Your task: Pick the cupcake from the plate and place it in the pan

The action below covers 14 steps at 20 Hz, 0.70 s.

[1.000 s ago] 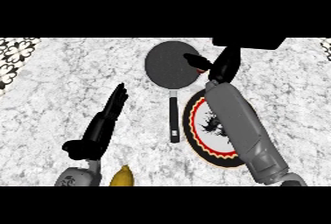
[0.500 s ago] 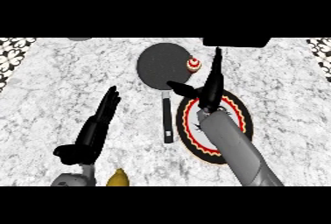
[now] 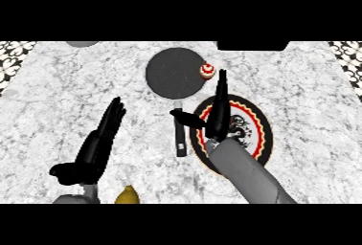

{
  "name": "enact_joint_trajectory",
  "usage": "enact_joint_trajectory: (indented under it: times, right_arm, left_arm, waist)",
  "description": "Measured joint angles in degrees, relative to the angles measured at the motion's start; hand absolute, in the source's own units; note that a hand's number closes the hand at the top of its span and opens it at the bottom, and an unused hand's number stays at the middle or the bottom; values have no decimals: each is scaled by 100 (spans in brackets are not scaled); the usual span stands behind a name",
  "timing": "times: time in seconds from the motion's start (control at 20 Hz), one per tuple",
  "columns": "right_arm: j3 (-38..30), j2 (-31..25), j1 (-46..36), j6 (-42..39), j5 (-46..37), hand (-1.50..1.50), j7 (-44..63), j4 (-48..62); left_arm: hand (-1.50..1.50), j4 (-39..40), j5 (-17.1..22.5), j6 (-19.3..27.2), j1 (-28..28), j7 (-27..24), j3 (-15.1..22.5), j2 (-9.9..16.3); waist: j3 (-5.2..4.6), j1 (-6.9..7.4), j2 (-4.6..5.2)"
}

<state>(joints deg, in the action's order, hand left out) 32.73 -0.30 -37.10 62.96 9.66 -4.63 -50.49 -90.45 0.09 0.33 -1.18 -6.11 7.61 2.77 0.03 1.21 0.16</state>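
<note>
The cupcake (image 3: pixel 206 71) is sitting at the right rim of the dark pan (image 3: pixel 173 72). Just below it, the right hand (image 3: pixel 218 112) is hovering over the plate (image 3: pixel 258 131), fingers straight, grasping nothing. The left hand (image 3: pixel 99 141) is resting released on the marble counter (image 3: pixel 71 91), near a yellow object (image 3: pixel 127 195).
</note>
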Motion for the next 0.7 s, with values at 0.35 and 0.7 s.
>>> enact_joint_trajectory:
  times: [0.35, 0.7]
  right_arm:
    - [342, -2, -60, 193, -106, -150, 346, 138]
    - [573, -2, -240, 378, -348, -150, 834, 291]
  left_arm:
    - [0, 130, -50, 6, 26, -145, -47, -63]
    - [0, 68, -97, 45, -81, 21, -50, -125]
  waist:
    - [-4, -61, -14]
    - [-4, -66, -15]
